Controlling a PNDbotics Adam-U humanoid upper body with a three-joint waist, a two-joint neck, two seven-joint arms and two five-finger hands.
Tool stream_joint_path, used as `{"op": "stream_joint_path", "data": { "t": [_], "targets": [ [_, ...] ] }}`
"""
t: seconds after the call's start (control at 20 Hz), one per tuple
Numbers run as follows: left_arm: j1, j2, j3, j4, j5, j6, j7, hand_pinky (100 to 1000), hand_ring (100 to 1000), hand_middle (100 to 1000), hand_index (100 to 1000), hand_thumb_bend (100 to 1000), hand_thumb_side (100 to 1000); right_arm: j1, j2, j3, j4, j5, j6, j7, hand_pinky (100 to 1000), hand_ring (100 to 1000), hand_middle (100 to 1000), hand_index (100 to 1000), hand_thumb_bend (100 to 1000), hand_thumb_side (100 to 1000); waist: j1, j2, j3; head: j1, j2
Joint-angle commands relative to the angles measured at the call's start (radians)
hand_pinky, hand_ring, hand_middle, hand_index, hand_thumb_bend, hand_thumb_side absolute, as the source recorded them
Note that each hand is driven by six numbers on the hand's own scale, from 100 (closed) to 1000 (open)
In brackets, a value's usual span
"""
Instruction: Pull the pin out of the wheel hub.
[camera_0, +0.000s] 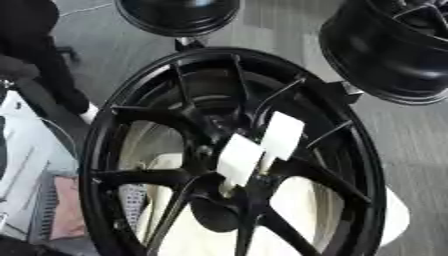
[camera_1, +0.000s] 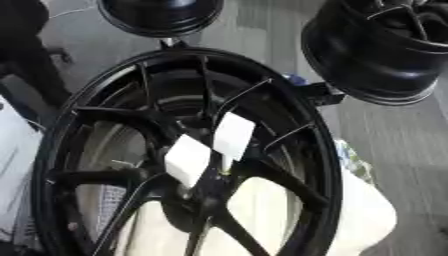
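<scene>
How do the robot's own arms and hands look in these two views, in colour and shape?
Neither arm nor hand shows in either view, so their look cannot be told. The pictures show a large black spoked wheel rim with two white rectangular blocks near its hub, and two more black rims behind it.

The wheel hub (camera_0: 232, 150) is finished in black throughout — rim and spokes alike. Two white blocks (camera_0: 261, 145) are seen at its centre. Behind the spokes a cream-white surface (camera_1: 363, 210) is shown, with a small blue-green patch at its edge. Two further wheels (camera_0: 389, 47) at the top are also black. The floor (camera_0: 411, 145) is grey, faintly striped. At the left edge a pinkish patch (camera_0: 66, 207) is seen — beside white.
</scene>
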Motion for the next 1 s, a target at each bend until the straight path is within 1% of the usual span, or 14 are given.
{"op": "stream_joint_path", "data": {
  "t": [0.05, 0.15, 0.25, 0.3, 0.35, 0.4, 0.45, 0.5, 0.6, 0.75, 0.9, 1.0],
  "targets": [
    [-0.002, 0.011, 0.012, -0.017, -0.006, -0.001, 0.006, 780, 656, 617, 794, 100, 722, 0.002, -0.030, -0.059, 0.118, 0.018, 0.021, -0.080, 807, 609, 459, 521, 121, 100, 0.006, -0.016, -0.002, 0.006, -0.006],
    [-0.003, 0.011, 0.011, -0.017, -0.007, -0.001, 0.006, 780, 656, 617, 794, 100, 722, 0.003, -0.031, -0.060, 0.151, 0.016, 0.015, -0.102, 807, 609, 459, 521, 121, 100, 0.006, -0.016, -0.002, 0.006, -0.006],
    [-0.001, 0.011, 0.012, -0.017, -0.008, -0.001, 0.007, 780, 656, 617, 794, 100, 723, 0.002, -0.031, -0.082, 0.250, 0.027, 0.064, -0.151, 798, 673, 596, 677, 324, 100, 0.006, -0.017, 0.000, 0.010, -0.007],
    [0.000, 0.011, 0.012, -0.017, -0.008, -0.001, 0.007, 780, 656, 617, 794, 100, 723, 0.000, -0.032, -0.084, 0.298, 0.028, 0.087, -0.164, 803, 702, 649, 720, 394, 100, 0.005, -0.017, 0.003, 0.010, -0.007],
    [0.000, 0.011, 0.012, -0.017, -0.008, -0.002, 0.007, 780, 656, 617, 794, 100, 723, -0.002, -0.033, -0.082, 0.333, 0.027, 0.102, -0.168, 811, 745, 714, 772, 454, 130, 0.005, -0.018, 0.004, 0.009, -0.006],
    [0.000, 0.011, 0.012, -0.017, -0.008, -0.002, 0.007, 780, 657, 617, 794, 100, 723, -0.003, -0.035, -0.078, 0.363, 0.024, 0.121, -0.163, 815, 766, 753, 800, 475, 185, 0.005, -0.018, 0.005, 0.009, -0.005],
    [0.000, 0.011, 0.012, -0.017, -0.008, -0.002, 0.007, 780, 657, 617, 794, 100, 721, -0.006, -0.036, -0.075, 0.383, 0.024, 0.135, -0.158, 817, 788, 795, 834, 485, 243, 0.005, -0.018, 0.005, 0.009, -0.005],
    [0.000, 0.011, 0.012, -0.017, -0.008, -0.002, 0.007, 780, 657, 617, 794, 100, 721, -0.009, -0.037, -0.076, 0.398, 0.023, 0.149, -0.159, 815, 792, 805, 842, 478, 268, 0.006, -0.019, 0.005, 0.009, -0.004],
    [0.000, 0.011, 0.012, -0.017, -0.008, -0.003, 0.007, 780, 657, 617, 794, 100, 720, -0.015, -0.035, -0.079, 0.406, 0.019, 0.166, -0.168, 807, 787, 802, 839, 469, 285, 0.008, -0.020, 0.003, 0.009, -0.003],
    [0.002, 0.012, 0.013, -0.017, -0.007, -0.004, 0.009, 780, 657, 617, 794, 100, 719, -0.023, -0.029, -0.091, 0.378, 0.005, 0.160, -0.206, 787, 754, 759, 810, 445, 265, 0.009, -0.021, 0.001, 0.010, -0.002],
    [0.002, 0.012, 0.013, -0.017, -0.007, -0.004, 0.009, 780, 658, 617, 793, 100, 719, -0.024, -0.022, -0.092, 0.306, -0.012, 0.140, -0.240, 781, 732, 717, 786, 440, 226, 0.010, -0.022, -0.002, 0.010, -0.003],
    [0.002, 0.011, 0.013, -0.017, -0.006, -0.004, 0.008, 780, 658, 617, 793, 100, 718, -0.025, -0.017, -0.087, 0.245, -0.017, 0.130, -0.245, 779, 724, 705, 780, 434, 214, 0.011, -0.023, -0.003, 0.008, -0.003]
  ]
}}
